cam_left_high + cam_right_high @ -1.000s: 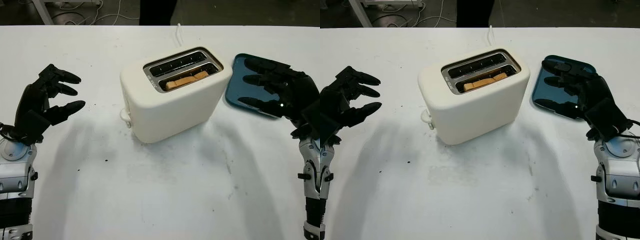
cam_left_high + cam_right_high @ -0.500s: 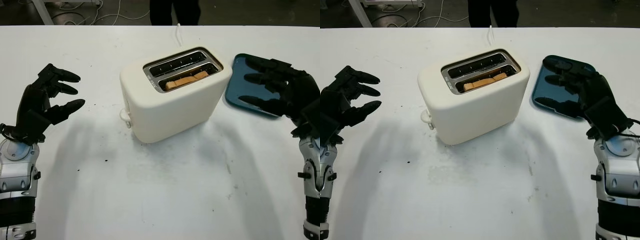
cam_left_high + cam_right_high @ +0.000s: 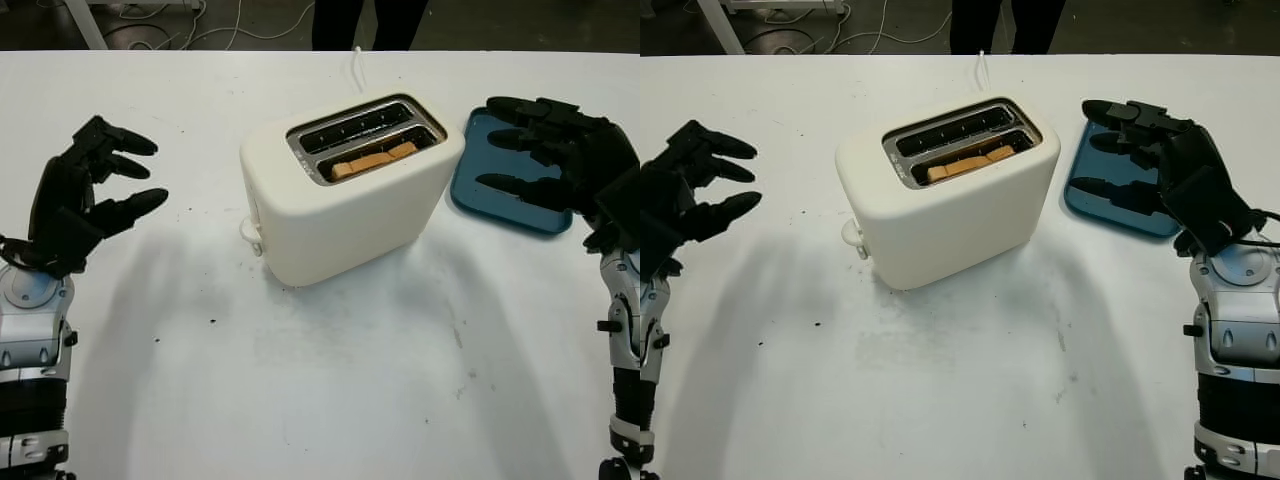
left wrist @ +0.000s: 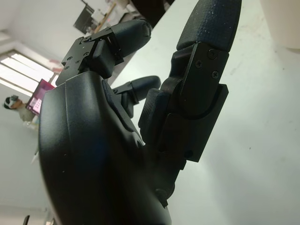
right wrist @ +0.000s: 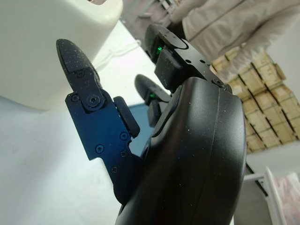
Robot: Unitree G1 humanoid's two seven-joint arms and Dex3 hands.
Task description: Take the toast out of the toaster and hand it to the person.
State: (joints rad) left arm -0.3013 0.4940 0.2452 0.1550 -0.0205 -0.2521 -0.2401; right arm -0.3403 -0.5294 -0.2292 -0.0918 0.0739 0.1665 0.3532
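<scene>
Toast (image 3: 372, 161) sits low in the near slot of the cream toaster (image 3: 345, 200) on the white table (image 3: 330, 380). The right hand (image 3: 560, 150) is open above the blue tray (image 3: 500, 195) beside the toaster. The left hand (image 3: 85, 195) is open over the table, well apart on the other side.

You have one toaster (image 3: 345, 195) on worktop (image 3: 330, 390), cream body, two slots on top. One slice of toast (image 3: 372, 161) in slot nearer you; other slot dark, contents cannot be told. One blue tray (image 3: 510, 190) beside toaster. One white cord (image 3: 354, 66) running off behind toaster. Two robot hands: left hand (image 3: 85, 195), right hand (image 3: 565, 165), three fingers each. One person (image 3: 365, 20) standing at far edge, two legs in view.
</scene>
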